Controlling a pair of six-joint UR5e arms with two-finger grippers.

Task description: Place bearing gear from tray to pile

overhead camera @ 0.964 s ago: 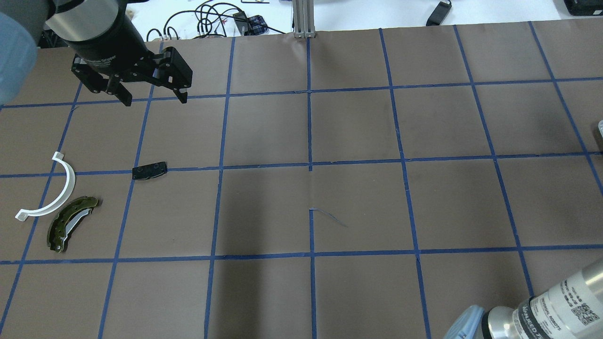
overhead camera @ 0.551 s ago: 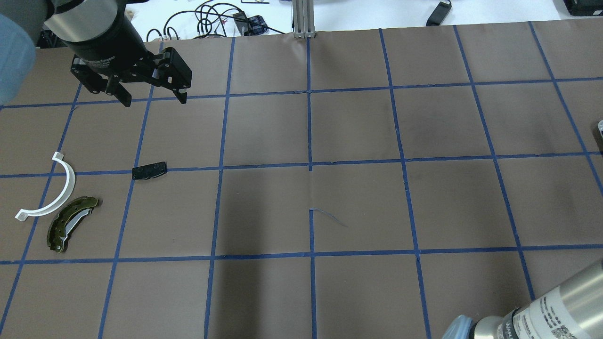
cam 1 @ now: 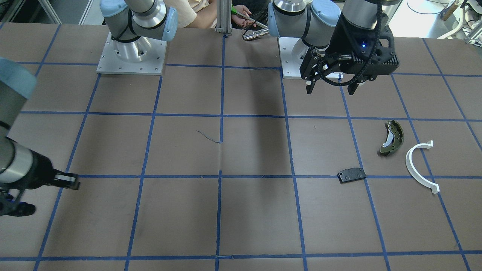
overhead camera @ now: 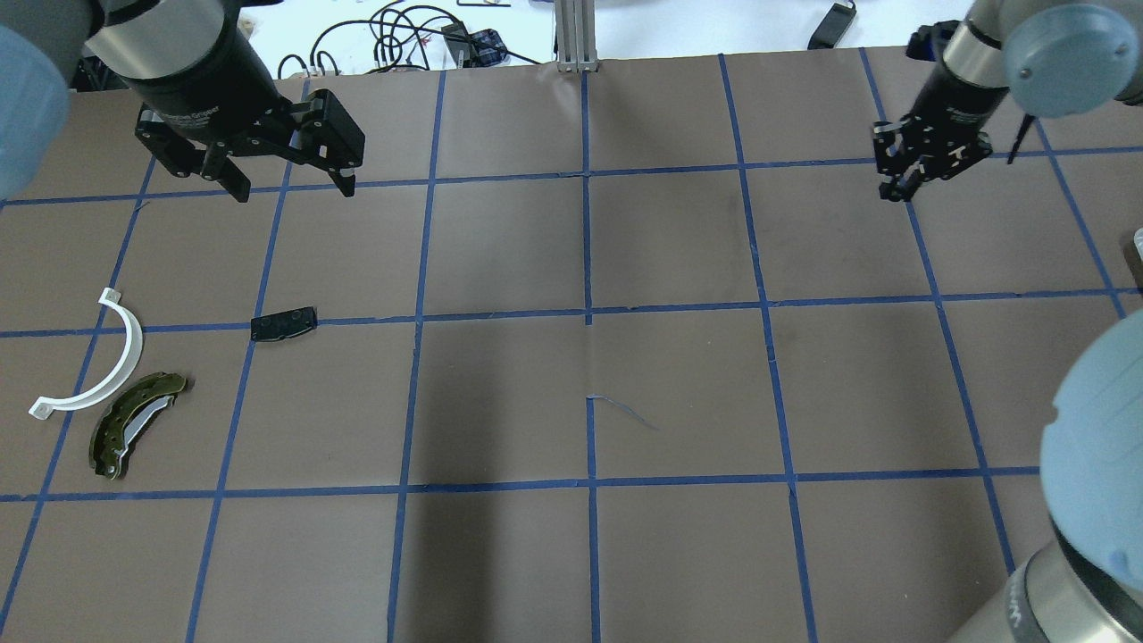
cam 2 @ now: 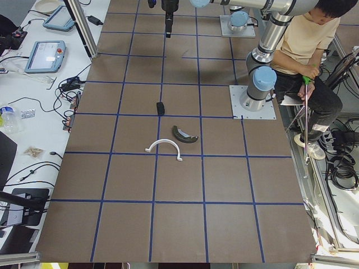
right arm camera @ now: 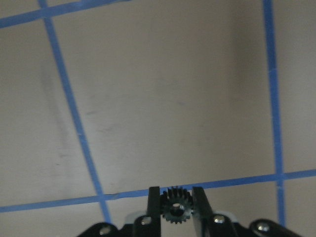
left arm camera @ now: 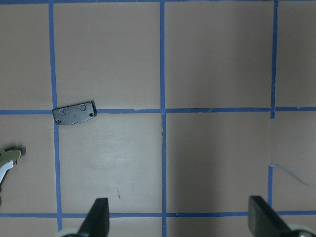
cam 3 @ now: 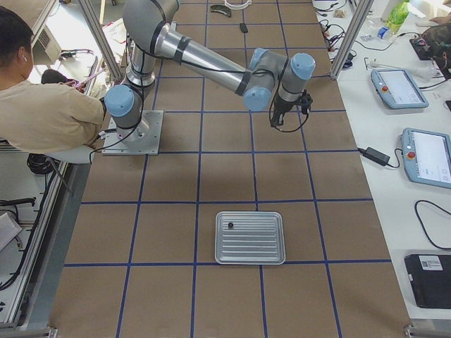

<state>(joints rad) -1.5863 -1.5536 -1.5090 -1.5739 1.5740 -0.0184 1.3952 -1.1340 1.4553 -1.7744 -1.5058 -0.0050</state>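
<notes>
My right gripper is shut on a small black toothed bearing gear and holds it above bare table. It shows at the far right of the overhead view, far from the pile. The pile lies at the table's left: an olive-green brake shoe, a white arc and a flat black pad. My left gripper is open and empty, hovering beyond the pad; the pad also shows in the left wrist view. The ribbed metal tray holds one small dark part.
Brown paper with a blue tape grid covers the table. An aluminium post stands at the far edge with cables beside it. A person sits behind the robot bases. Tablets lie on the side bench.
My right arm has swung up from the overhead view's lower right corner, and its gripper now shows at the far right. The left gripper and the pile have not moved.
</notes>
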